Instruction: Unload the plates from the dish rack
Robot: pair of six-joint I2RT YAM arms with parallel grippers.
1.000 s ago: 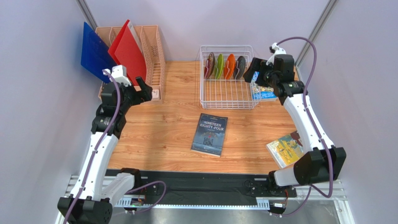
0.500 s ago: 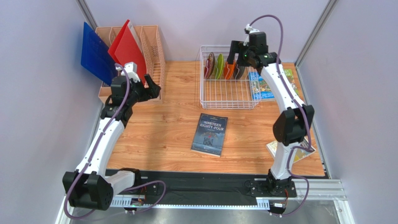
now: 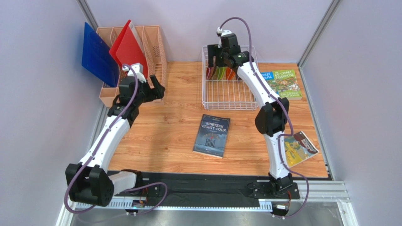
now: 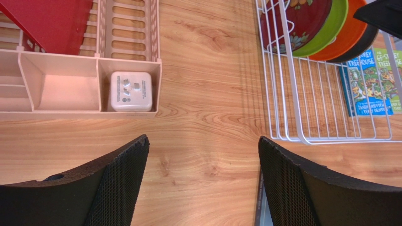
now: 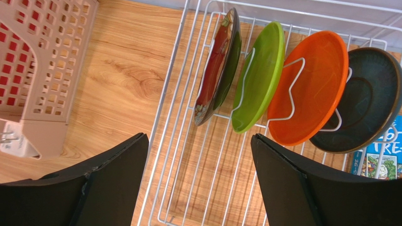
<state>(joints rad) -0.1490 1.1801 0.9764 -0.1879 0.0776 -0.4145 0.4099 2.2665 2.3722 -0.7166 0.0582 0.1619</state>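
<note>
The white wire dish rack [image 3: 231,94] stands at the back middle of the table. Four plates stand upright at its far end: dark red floral [image 5: 214,70], lime green [image 5: 259,80], orange [image 5: 311,89] and dark teal-grey [image 5: 365,103]. My right gripper [image 3: 219,61] hovers over the plates at the rack's left end, open and empty [image 5: 199,136]. My left gripper [image 3: 153,90] is open and empty above bare table [image 4: 203,141], between the organiser and the rack's rim [image 4: 302,136]. The left wrist view also shows the dark red plate [image 4: 302,19].
A salmon-pink slotted organiser [image 3: 153,52] at the back left holds a red board [image 3: 129,54] and a blue board [image 3: 96,52]. A white plug [image 4: 131,91] lies in it. Books lie mid-table [image 3: 211,135], right of the rack [image 3: 281,84] and front right [image 3: 297,148].
My right arm swung left from the rack's right side to above the plates, uncovering the book there. My left gripper moved a little right and forward.
</note>
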